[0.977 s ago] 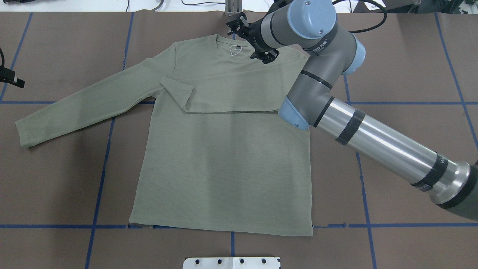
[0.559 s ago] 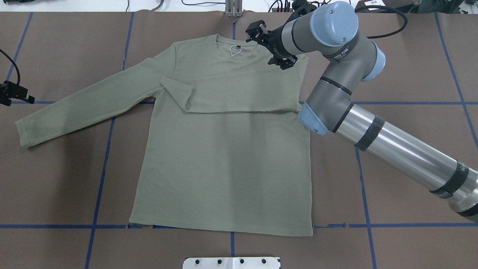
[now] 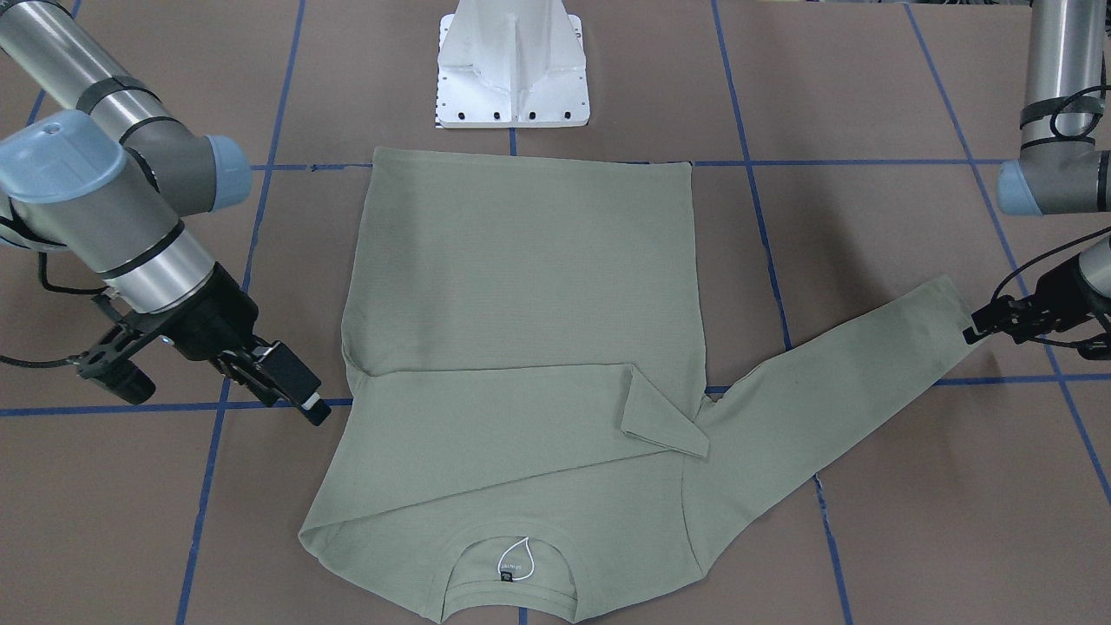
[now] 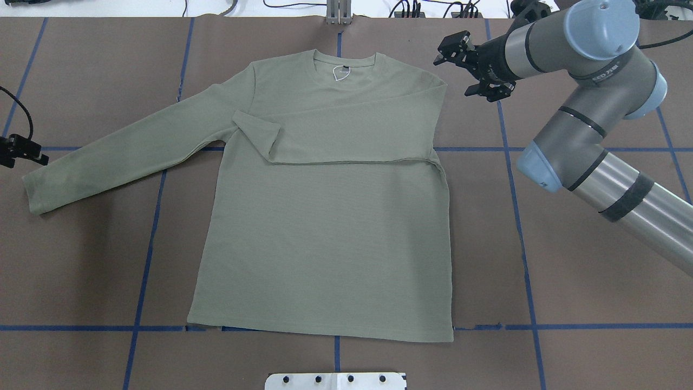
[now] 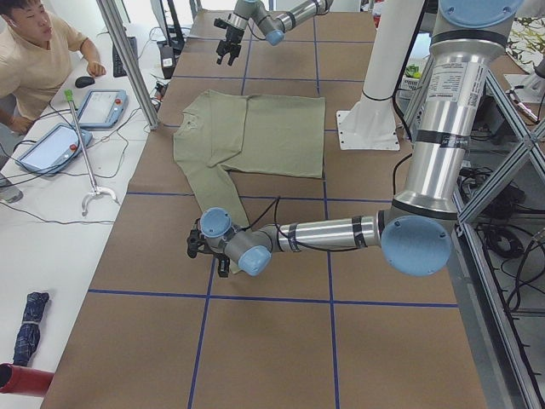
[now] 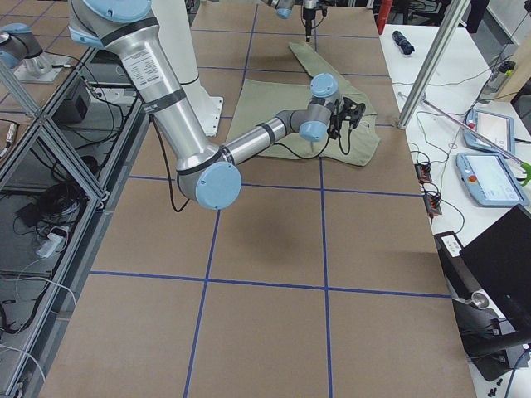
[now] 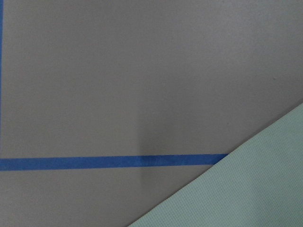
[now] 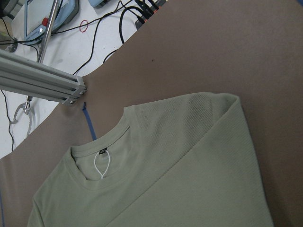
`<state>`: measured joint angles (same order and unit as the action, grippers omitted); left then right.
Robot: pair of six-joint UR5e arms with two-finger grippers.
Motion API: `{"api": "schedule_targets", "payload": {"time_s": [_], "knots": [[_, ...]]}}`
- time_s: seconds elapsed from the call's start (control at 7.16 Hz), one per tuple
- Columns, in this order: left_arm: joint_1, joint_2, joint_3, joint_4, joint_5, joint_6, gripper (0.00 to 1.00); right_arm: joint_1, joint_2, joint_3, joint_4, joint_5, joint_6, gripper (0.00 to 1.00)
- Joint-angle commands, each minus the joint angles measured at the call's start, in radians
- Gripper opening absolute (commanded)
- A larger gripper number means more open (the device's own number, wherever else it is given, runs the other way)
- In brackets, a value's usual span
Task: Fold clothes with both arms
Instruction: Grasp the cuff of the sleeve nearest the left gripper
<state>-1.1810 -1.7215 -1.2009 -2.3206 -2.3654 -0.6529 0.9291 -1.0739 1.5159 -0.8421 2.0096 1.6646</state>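
The sage-green shirt (image 4: pixel 325 233) lies flat on the brown table, collar at the far side. One sleeve is folded across the chest (image 4: pixel 346 130). The other sleeve stretches out to the left, ending in its cuff (image 4: pixel 33 189). It also shows in the front view (image 3: pixel 521 278) and the left wrist view. My right gripper (image 4: pixel 457 71) is open and empty, off the shirt, just right of its shoulder. My left gripper (image 4: pixel 39 153) looks open and hovers right by the cuff (image 3: pixel 950 304). The left wrist view shows only a bit of sleeve (image 7: pixel 246 189).
The white pedestal base (image 3: pixel 512 69) stands at the near table edge. Blue tape lines (image 4: pixel 520 216) grid the table. An aluminium post (image 4: pixel 338 11) and cables sit at the far edge. An operator (image 5: pixel 34 60) with tablets is beside the table.
My right arm has swung right, from over the collar to beyond the shirt's shoulder. My left gripper has come nearer the outstretched sleeve's cuff. The shirt has not moved.
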Motion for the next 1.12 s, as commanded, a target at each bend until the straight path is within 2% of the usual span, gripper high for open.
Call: {"api": "schedule_targets", "payload": {"time_s": [0.0,0.42,0.98], "knots": [[0.017,0.002,0.006,0.000,0.002,-0.001,0.83,0.016,-0.020,0.016,0.000,0.020,-0.020,1.00],[0.017,0.010,0.020,0.000,0.002,0.003,0.80,0.014,-0.017,0.020,0.000,0.015,-0.019,1.00],[0.018,0.017,0.024,0.000,-0.003,0.006,0.71,0.014,-0.015,0.021,0.000,0.015,-0.019,1.00]]}}
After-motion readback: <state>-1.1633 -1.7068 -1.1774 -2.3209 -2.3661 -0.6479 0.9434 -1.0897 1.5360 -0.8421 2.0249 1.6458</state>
